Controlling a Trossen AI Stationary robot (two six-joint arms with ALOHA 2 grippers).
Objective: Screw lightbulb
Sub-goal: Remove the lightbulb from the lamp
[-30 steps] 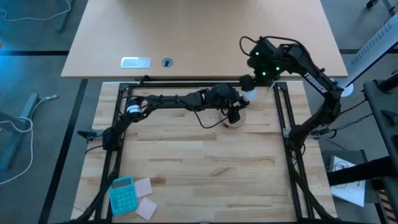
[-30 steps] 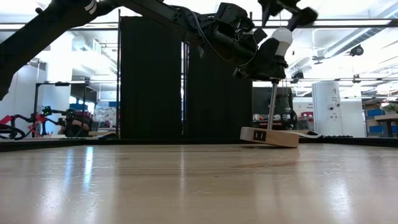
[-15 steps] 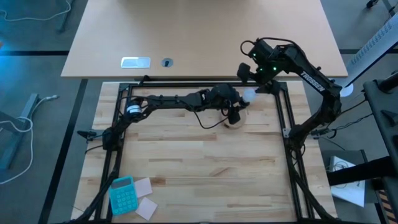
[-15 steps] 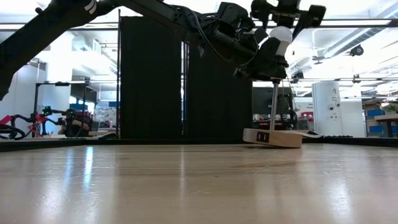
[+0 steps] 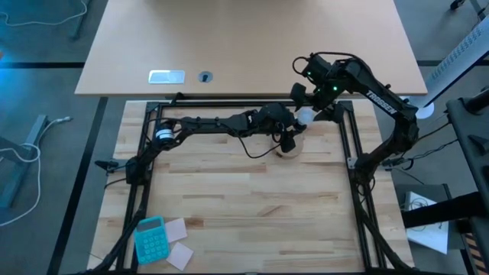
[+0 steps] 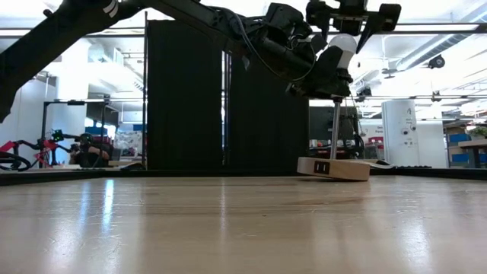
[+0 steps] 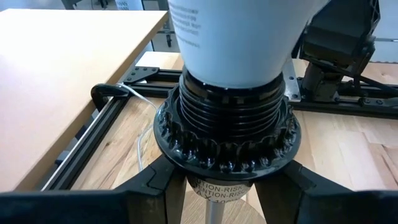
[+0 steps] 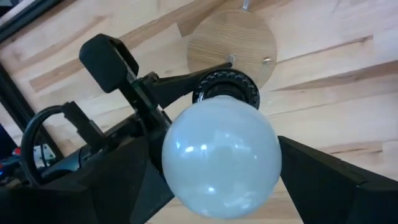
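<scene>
- The lightbulb [image 6: 342, 43] is seated upright in the black socket [image 7: 227, 134], globe uppermost, near the worktop's [image 5: 252, 206] far edge.
- The socket is clenched by the left end effector [image 5: 288, 137].
- The globe is straddled by the released right end effector [image 8: 217, 180].

black jointed arms [image 5: 214, 122], green lights, cables

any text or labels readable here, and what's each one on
"TION-RISK": end of each of two lines of print on the black socket, left wrist view; the starts are too blurred.
Grey print on the lightbulb neck: too blurred to read.
White lettering on the right arm, high view: too small to read.
Calculator keys: too small to read.
</scene>
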